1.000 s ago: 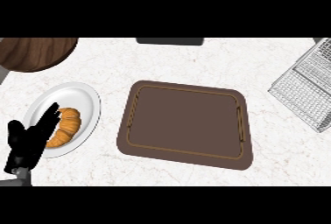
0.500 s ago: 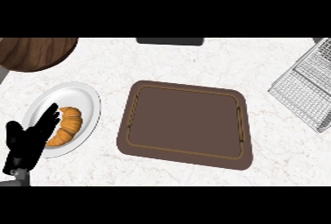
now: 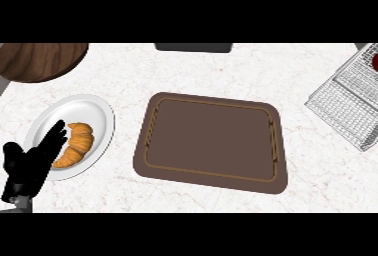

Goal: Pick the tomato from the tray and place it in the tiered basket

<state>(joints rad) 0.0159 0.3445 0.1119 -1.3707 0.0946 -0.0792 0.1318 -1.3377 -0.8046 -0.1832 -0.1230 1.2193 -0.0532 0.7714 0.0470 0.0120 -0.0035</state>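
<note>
Almost nothing has shifted over the last second: the left hand (image 3: 29, 165) still rests at the lower left edge, fingers straight and holding nothing, lying over the rim of the white plate (image 3: 92, 107) beside the croissant (image 3: 75, 145). The right hand is nowhere to be seen. The brown tray (image 3: 210, 142) sits in the middle with its floor bare, so the tomato has left it. At the far right edge, a small patch of red (image 3: 373, 61) peeks from the upper part of the wire basket (image 3: 347, 107); that is most likely the tomato, though too little shows to be certain. If so, the job looks as good as finished, with only the arm to come back. The tabletop (image 3: 221, 65) is pale marble with faint veins. A round dark wooden board (image 3: 40, 60) sits at the top left, and a dark object (image 3: 193, 47) is cut off by the upper edge.
</note>
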